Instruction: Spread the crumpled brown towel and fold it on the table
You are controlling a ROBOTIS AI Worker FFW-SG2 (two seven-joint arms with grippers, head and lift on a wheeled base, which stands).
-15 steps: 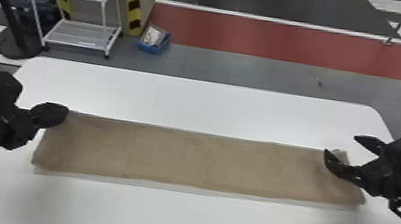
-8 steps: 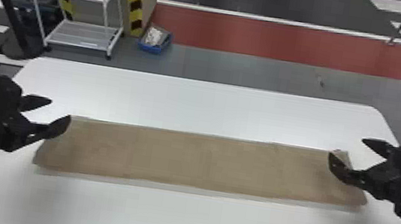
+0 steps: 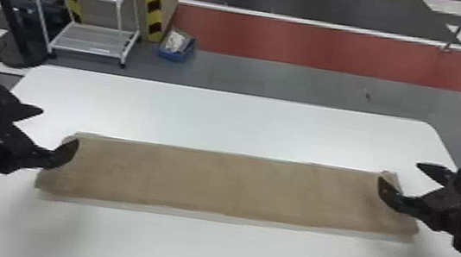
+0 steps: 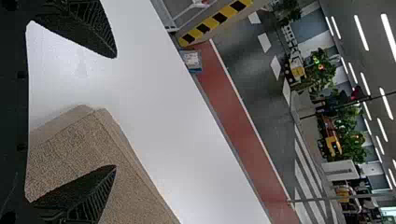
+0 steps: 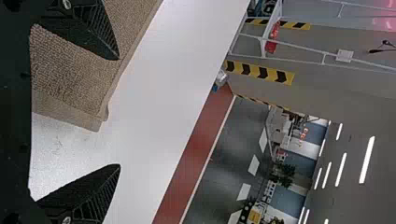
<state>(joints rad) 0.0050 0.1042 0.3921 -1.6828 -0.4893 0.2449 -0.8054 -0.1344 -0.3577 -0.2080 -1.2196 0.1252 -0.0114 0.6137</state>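
Left end effector (image 3: 59,126), right end effector (image 3: 400,171) both wide; towel (image 3: 229,187) could unfold if pinched unevenly.

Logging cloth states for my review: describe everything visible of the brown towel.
The brown towel lies flat across the white table, a long strip running left to right. Its cloth looks nubby, and layers at both ends suggest folding. A small corner juts out at its far right. The open left pincer and right pincer each have one finger over an end; contact is unclear.
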